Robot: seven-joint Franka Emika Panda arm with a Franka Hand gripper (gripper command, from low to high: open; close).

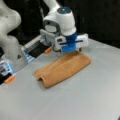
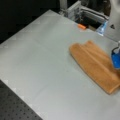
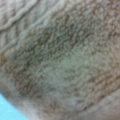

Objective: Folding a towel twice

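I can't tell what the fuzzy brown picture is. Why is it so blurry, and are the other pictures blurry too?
In the wrist view the camera sits right against the towel, so its loops fill the picture, out of focus. In both front views the towel lies folded on the grey table, soft but readable; the hand hangs at the towel's far edge, and the table shows pale glare.

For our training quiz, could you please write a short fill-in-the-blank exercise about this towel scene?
1. The towel lies on the grey table already ____ into a long strip.
2. The gripper is low over the towel's end toward a front view's ____.
3. The wrist view is filled almost entirely by ____ cloth.

Missing words: folded; top; terry
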